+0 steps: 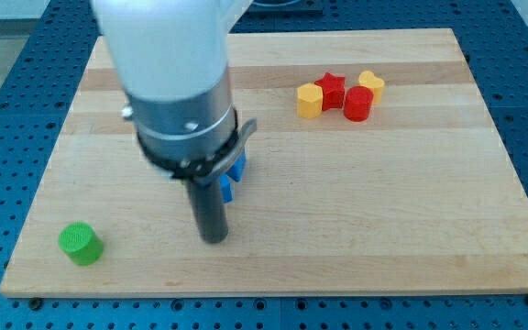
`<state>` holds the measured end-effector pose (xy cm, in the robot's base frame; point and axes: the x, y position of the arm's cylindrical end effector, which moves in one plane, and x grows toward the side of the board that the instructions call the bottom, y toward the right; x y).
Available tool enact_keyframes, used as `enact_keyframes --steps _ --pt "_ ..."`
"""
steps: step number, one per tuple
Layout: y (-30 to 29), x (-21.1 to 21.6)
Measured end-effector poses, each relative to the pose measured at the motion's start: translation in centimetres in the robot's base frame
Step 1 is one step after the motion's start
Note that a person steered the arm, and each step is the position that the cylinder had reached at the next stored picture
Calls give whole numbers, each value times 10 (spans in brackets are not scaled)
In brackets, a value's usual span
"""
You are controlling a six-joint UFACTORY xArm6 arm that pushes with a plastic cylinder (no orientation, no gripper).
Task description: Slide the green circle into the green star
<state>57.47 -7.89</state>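
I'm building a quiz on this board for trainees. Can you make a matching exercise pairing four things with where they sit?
Things:
1. green circle
2. red star
3. blue blocks
4. my tip

Places:
A. upper right cluster, among yellow and red blocks
B. near the view's bottom-left corner
C. just below the blue blocks, right of the green circle
D. partly hidden behind the arm

Pairs: 1-B, 2-A, 3-D, 4-C
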Motion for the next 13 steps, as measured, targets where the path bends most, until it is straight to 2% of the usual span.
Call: enact_keyframes --steps 1,6,9,13 --pt "-24 39" --pt "-159 43" --pt "-135 2" --pt "-145 -70"
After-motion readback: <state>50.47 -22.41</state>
